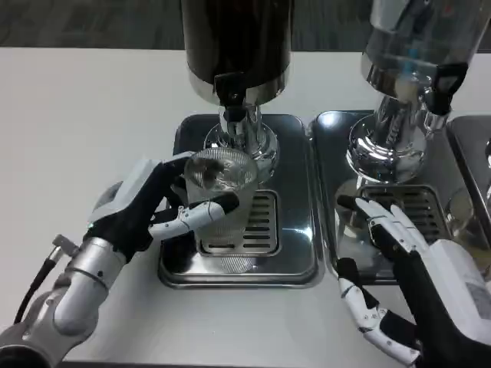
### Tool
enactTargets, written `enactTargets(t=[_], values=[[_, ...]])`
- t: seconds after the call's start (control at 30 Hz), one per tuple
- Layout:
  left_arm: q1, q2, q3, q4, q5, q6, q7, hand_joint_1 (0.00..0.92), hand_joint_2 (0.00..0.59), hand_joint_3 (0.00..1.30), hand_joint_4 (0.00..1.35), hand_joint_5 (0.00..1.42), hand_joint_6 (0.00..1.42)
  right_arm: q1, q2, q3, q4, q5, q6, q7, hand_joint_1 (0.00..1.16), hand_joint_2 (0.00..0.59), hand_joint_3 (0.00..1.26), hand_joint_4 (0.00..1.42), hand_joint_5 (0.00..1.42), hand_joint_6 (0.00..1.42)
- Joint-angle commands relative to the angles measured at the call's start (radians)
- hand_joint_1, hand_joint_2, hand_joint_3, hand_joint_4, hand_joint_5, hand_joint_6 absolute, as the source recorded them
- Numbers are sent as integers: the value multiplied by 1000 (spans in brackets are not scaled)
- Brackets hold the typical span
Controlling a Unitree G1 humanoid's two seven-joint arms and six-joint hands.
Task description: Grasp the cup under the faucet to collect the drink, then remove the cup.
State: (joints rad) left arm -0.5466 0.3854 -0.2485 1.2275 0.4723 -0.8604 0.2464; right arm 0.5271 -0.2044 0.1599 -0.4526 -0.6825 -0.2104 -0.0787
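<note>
The left hand [142,211] is gripping a clear ribbed glass cup [219,195], with its thumb lying across the near side of the cup wall and the fingers reaching around the far left of it. The cup is sitting over the slotted grille [257,226] of a polished steel drip tray [295,264], below and slightly near of the black faucet [230,92] on the dark beverage dispenser [236,38]. The cup is tilting a little toward the near side, so its open mouth is showing. Whether its base is touching the grille cannot be told. The chrome pedestal [244,138] of the dispenser is standing just beyond the cup.

The right hand [418,268] is resting at the near right, its fingers [383,226] lying spread apart and holding nothing. They are extending over the near edge of a second steel drip tray [330,153], which is sitting just beside the first one on the right. On that tray a second dispenser with a clear tank [422,38] is standing on its own chrome pedestal [387,146], with a black tap [443,86] on its right side.

Both trays are resting on the white counter [84,115]. The silver left forearm [69,295] is reaching in from the near left corner, with a black cable [34,287] running alongside it.
</note>
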Motion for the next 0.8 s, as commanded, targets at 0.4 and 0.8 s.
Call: enactTargets(t=[0.4,0.8], values=[[-17,27,-46,-7,27,73,-70,41,123,195,157,281,316,-8,0,5,3,13,7,-1,489,511,156,119,61,191],[-26,39,-61,-23,18,84,-117,16,124,75,13,171,263,-14,2,15,13,12,7,-2,490,512,156,119,71,196]])
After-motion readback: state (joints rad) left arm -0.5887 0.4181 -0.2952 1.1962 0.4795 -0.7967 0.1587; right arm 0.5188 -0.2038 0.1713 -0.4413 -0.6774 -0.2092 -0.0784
